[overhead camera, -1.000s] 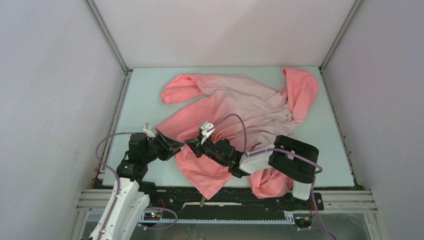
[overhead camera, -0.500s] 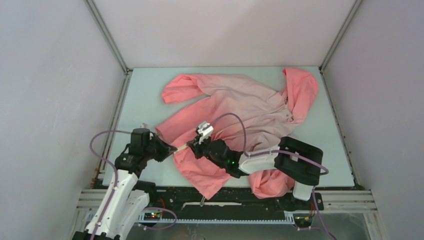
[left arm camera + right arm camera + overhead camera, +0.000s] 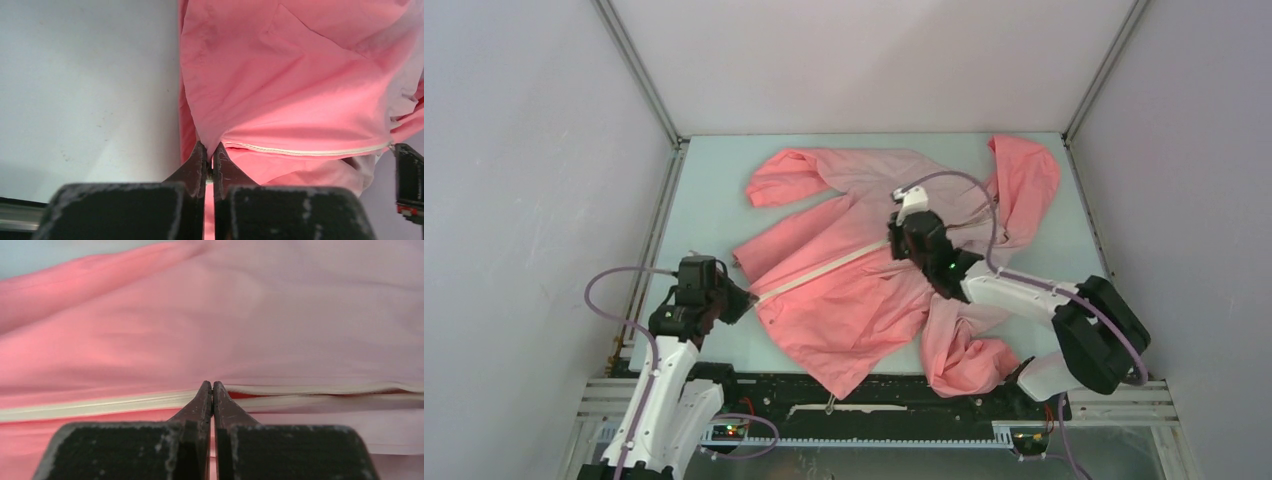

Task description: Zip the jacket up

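The coral-pink jacket (image 3: 854,300) lies spread on the pale table (image 3: 709,200), hood (image 3: 1024,180) at the far right. Its whitish zipper strip (image 3: 824,272) runs in a taut line from the hem to the chest. My left gripper (image 3: 746,299) is shut on the hem at the zipper's lower end; in the left wrist view (image 3: 210,152) fabric is pinched between the jaws. My right gripper (image 3: 892,247) is shut on the zipper (image 3: 125,405) at chest height (image 3: 212,386). The strip is joined to its left and split to its right. The slider is hidden between the fingers.
One sleeve (image 3: 964,355) is bunched near the front edge by the right arm's base. The other sleeve (image 3: 784,175) lies at the far left. White enclosure walls (image 3: 544,200) close in the table on three sides. A metal rail (image 3: 874,410) runs along the near edge.
My right gripper has slid up and right along the zipper from near the hem to the chest, leaving a closed strip behind. My left gripper has drawn slightly left with the hem.
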`<state>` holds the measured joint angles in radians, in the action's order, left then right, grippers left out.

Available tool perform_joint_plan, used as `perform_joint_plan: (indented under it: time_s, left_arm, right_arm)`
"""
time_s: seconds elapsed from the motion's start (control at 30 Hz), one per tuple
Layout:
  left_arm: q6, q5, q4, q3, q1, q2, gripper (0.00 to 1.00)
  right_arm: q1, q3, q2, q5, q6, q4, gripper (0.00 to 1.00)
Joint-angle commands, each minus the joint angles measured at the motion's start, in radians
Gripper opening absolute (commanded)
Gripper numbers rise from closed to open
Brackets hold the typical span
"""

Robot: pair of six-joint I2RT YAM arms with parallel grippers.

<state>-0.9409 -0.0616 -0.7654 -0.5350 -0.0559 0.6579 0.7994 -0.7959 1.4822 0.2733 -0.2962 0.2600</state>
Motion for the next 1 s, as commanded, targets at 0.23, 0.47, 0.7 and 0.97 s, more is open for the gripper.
perform_joint_plan:
  time_s: [0.23,0.47,0.7,0.97]
  left_arm:
    - [0.048,0.138,0.003,0.036,0.050,0.050,0.00]
    - [0.069,0.179,0.059,0.049,0.051,0.136,0.00]
    - [0.136,0.186,0.113,0.016,0.050,0.196,0.00]
    - [0.160,0.200,-0.004,-0.109,0.042,0.118,0.99]
  right_arm:
    - [-0.584,-0.139,-0.040,-0.029,0.424,-0.257,0.00]
    - [-0.916,-0.324,0.153,-0.122,0.464,-0.160,0.00]
    - [-0.862,-0.467,0.254,-0.138,0.465,-0.244,0.23]
    - [-0.575,-0.485,-0.037,0.045,0.188,-0.677,0.91]
